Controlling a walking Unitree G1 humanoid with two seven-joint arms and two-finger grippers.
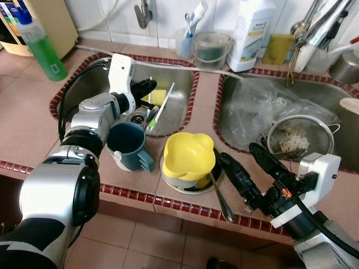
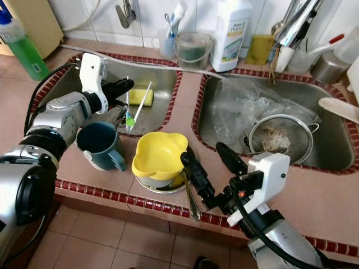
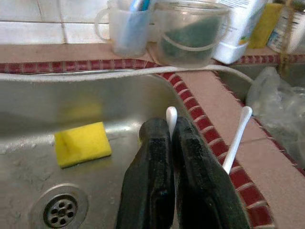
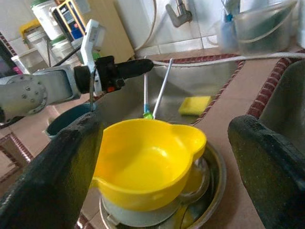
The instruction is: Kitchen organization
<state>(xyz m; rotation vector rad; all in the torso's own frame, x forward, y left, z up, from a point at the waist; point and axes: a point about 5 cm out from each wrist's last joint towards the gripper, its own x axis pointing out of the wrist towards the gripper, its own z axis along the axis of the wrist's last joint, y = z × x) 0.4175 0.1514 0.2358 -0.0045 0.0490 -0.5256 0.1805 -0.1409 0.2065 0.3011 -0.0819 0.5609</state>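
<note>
My left gripper [image 1: 147, 88] reaches over the left sink [image 1: 182, 115], shut on the top of a toothbrush [image 2: 128, 109] whose green head points down; its white handle tip [image 3: 170, 114] shows between the fingers. A second white utensil [image 2: 143, 100] leans beside it, and a yellow sponge [image 3: 82, 143] lies on the sink floor. On the counter's front edge a yellow bowl [image 1: 188, 156] sits on a metal dish, with a spoon [image 1: 221, 202] beside it and a blue mug [image 1: 128, 147] to its left. My right gripper [image 1: 238, 152] stands open, right of the bowl.
The right sink holds a mesh strainer [image 1: 296, 139] and a crumpled plastic bag [image 1: 258, 106]. Along the back wall stand a clear tub [image 1: 212, 47], a cup of toothbrushes [image 1: 187, 39] and a white bottle [image 1: 249, 33]. A green bottle [image 1: 42, 47] stands far left.
</note>
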